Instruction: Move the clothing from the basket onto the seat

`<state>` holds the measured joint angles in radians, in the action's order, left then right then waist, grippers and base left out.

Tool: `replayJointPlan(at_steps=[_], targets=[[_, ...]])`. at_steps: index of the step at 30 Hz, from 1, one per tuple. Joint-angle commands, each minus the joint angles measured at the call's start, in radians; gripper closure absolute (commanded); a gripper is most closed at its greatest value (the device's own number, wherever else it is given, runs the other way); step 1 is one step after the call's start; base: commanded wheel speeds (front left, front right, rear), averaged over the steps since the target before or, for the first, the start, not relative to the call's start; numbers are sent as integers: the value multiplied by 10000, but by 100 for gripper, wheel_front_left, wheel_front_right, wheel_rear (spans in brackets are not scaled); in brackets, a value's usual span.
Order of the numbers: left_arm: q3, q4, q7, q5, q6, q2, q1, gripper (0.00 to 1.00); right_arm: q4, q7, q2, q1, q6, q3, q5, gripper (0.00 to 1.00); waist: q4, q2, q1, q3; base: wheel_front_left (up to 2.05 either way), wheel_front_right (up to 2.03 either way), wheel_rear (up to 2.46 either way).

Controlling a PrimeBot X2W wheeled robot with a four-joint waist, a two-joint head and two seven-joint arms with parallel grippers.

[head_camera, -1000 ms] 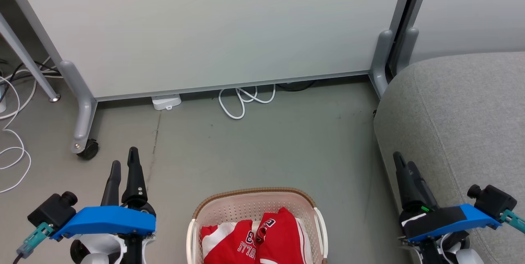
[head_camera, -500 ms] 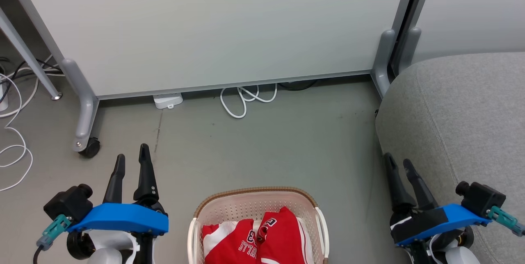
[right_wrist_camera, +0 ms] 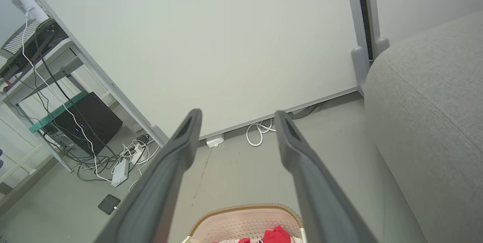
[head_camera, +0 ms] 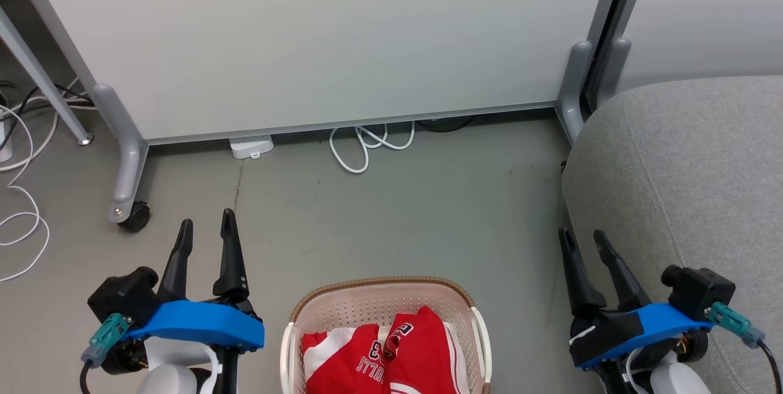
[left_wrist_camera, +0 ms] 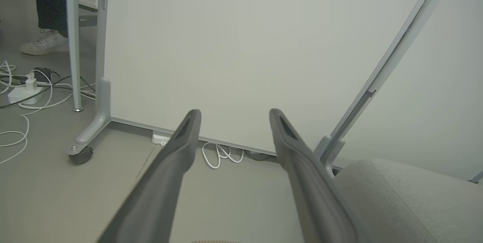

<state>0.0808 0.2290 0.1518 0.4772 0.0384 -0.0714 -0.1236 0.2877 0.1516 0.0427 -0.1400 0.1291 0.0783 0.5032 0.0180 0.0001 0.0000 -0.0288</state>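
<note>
Clothing [head_camera: 391, 357] heaped in basket [head_camera: 379, 296] on floor, lettering upside down to me, basket's long axis cut off by frame, seat [head_camera: 691, 167] on my right, my left fingers [head_camera: 230, 247] and right fingers [head_camera: 612, 265] spread, empty

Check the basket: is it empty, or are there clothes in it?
Not empty. Red jerseys with white stripes lie bunched inside the basket, filling its visible bottom. How full it is overall cannot be told, since the picture's edge cuts it off.

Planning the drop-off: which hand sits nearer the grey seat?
The right hand, beside the edge of the seat; the left hand hangs on the far side of the basket, over the floor.
</note>
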Motion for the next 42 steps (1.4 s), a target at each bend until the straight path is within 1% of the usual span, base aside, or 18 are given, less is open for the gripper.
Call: replayJointPlan(at_steps=[1, 24, 29, 42], targets=[[62, -48, 91, -241, -11, -82, -224, 0, -35, 94, 78, -247, 20, 47, -272, 0, 1, -1, 0, -6, 0, 0, 0], [431, 498, 625, -2339, 234, -105, -383, 0, 174, 628, 94, -388, 22, 398, -2396, 0, 96, -1, 0, -159, 0, 0, 0], [472, 619, 732, -2705, 327, -94, -439, 0, 229, 731, 95, -439, 22, 458, -2802, 0, 116, -1, 0, -191, 0, 0, 0], [507, 838, 978, -3674, 408, -32, -496, 0, 411, 976, 99, -480, 17, 487, -3820, 0, 117, -1, 0, -244, 0, 0, 0]])
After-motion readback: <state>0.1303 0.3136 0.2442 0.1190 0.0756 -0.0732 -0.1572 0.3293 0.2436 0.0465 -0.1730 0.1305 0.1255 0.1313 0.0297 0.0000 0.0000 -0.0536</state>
